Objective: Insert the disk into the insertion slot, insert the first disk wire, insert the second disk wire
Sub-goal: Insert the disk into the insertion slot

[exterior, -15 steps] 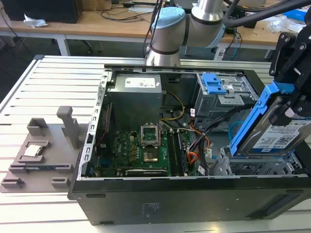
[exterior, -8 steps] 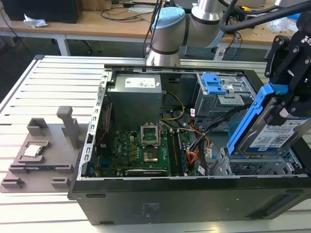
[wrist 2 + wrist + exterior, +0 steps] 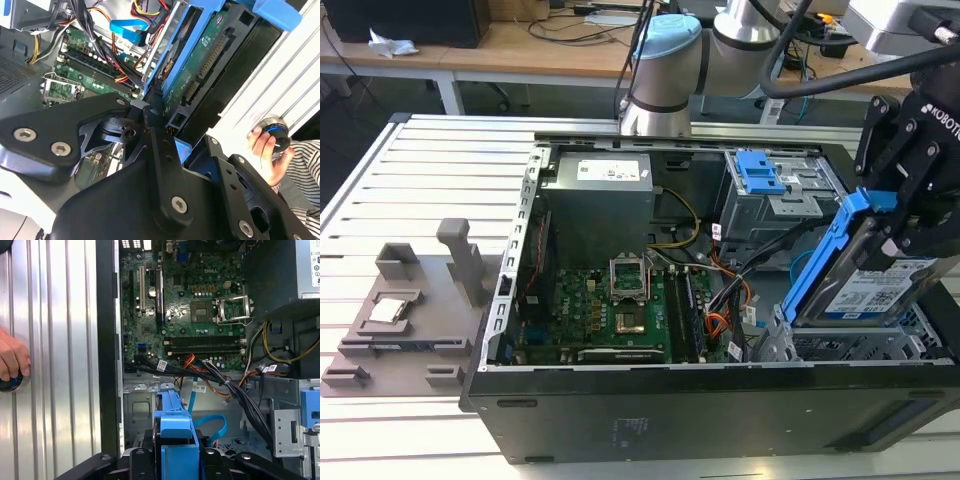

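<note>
The exterior view shows the work at its first step, by our reading. The fingers [image 3: 920, 228] are closed on the disk [image 3: 865, 285] and hold it aloft at the right of the frame. It is tilted, its labelled face turned toward the camera and its blue caddy edge uppermost. The disk hangs just above the insertion slot [image 3: 840, 345], the perforated grey cage in the lower right corner of the computer case [image 3: 620, 420]. We cannot tell whether its lower edge touches the cage rim. It is not seated in a bay.

In the second wrist view the disk's green circuit board [image 3: 200, 60] faces us and its connector sockets are bare. We judge that neither disk wire is in. All three steps therefore remain open, though the grasp and the carry to the cage look done.

For room, the space above the open case is free. Lower down it tightens. The case's far right wall runs close beside the cage. The taller bay with the blue latch [image 3: 760, 175] stands just behind it, higher in the frame. A dark cable bundle [image 3: 760, 262] crosses between the motherboard [image 3: 620, 300] and the cage. In the first wrist view a loose blue flat cable [image 3: 210, 426] curls near the cage wall, close to the caddy [image 3: 175, 435]. We think the cage's sheet-metal rim is the edge most likely to catch a tilted caddy.

A person's hand [image 3: 12, 360] rests on a round knob on the slatted bench [image 3: 420, 200], well clear of the case.
</note>
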### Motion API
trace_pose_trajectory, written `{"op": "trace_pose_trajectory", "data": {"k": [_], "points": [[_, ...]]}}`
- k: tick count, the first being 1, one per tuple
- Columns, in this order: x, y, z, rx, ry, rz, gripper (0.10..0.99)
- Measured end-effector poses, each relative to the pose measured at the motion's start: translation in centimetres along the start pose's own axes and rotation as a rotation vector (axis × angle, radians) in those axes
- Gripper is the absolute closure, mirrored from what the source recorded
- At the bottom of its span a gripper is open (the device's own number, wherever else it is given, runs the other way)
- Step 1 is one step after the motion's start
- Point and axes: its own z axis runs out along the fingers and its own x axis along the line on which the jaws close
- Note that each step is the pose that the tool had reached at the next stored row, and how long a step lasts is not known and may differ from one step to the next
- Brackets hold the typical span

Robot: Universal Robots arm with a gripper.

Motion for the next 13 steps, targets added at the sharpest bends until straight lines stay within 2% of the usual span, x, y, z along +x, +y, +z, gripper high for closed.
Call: {"op": "trace_pose_trajectory", "data": {"k": [13], "points": [[0.0,-0.05,1.31,0.0,0.0001,0.0,0.722]]}}
